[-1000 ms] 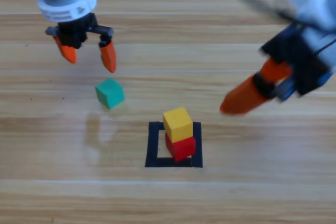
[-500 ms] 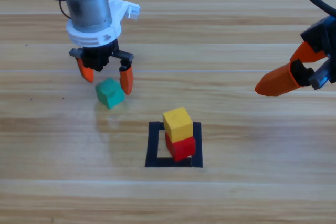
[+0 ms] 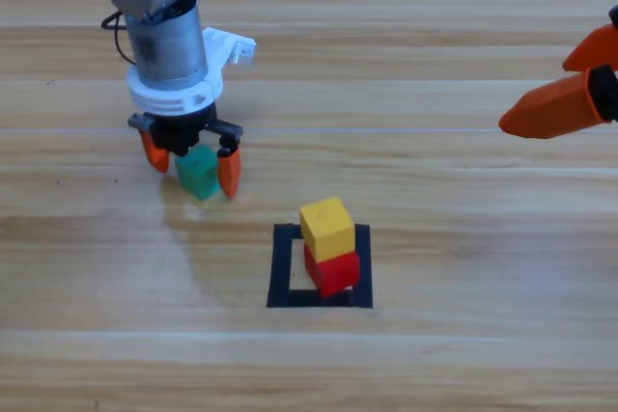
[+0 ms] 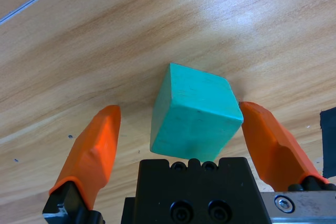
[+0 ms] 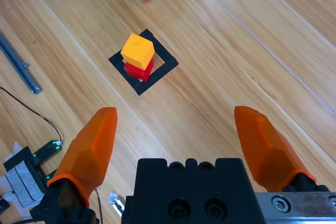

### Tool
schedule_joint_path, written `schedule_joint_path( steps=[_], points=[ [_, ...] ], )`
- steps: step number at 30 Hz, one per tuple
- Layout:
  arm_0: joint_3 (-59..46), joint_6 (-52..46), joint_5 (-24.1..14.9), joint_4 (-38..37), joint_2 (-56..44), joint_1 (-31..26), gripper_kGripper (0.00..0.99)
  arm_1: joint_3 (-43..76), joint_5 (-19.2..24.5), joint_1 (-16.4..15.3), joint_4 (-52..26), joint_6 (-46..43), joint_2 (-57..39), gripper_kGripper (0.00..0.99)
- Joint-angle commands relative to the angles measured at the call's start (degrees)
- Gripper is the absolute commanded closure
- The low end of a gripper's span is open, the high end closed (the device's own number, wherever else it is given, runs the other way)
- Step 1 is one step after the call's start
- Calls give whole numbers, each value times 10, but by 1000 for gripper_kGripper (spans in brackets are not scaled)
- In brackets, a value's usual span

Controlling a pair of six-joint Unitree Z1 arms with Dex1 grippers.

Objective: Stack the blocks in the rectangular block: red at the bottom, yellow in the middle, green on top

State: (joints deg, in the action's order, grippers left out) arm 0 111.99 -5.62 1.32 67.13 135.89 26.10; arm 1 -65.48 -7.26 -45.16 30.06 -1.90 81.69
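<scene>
The teal-green cube [image 3: 198, 174] rests on the table left of the black tape outline [image 3: 282, 269]. My left gripper [image 3: 191, 163] is down around it, open, with a jaw on either side. In the left wrist view the green cube [image 4: 194, 114] sits between the jaws; one jaw touches it and the other stands off with a gap. The yellow cube [image 3: 326, 227] sits slightly askew on the red cube [image 3: 334, 272] inside the outline. My right gripper [image 3: 565, 94] hangs open at the right edge. Its wrist view looks down on yellow [image 5: 138, 49] over red [image 5: 139, 70].
A corner of the black tape [image 4: 329, 141] shows at the left wrist view's right edge. In the right wrist view a metal rail [image 5: 19, 67], a thin cable and a small circuit board [image 5: 29, 163] lie off to one side of the table.
My left gripper has come down and toward the green cube, and its jaws now straddle it. The right gripper has drawn back to the right edge. The stack has not moved.
</scene>
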Motion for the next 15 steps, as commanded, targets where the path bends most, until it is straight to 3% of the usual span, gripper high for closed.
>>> schedule_joint_path(
  steps=[1,5,11,12,15],
  points=[
    [-18,-7,-7,-12,34,11,108,14,-7,15,1,-2,2,5],
    [-31,-12,-11,-21,40,11,300,-3,-7,15,20,-2,22,5],
    [-49,-26,-22,-24,5,11,898,-4,-7,15,31,-3,28,5],
    [-51,-34,-25,-24,-4,11,955,-5,-7,15,31,-3,30,5],
    [-54,-62,-25,-23,-22,21,958,-11,-7,15,38,-3,31,5]
  ],
)
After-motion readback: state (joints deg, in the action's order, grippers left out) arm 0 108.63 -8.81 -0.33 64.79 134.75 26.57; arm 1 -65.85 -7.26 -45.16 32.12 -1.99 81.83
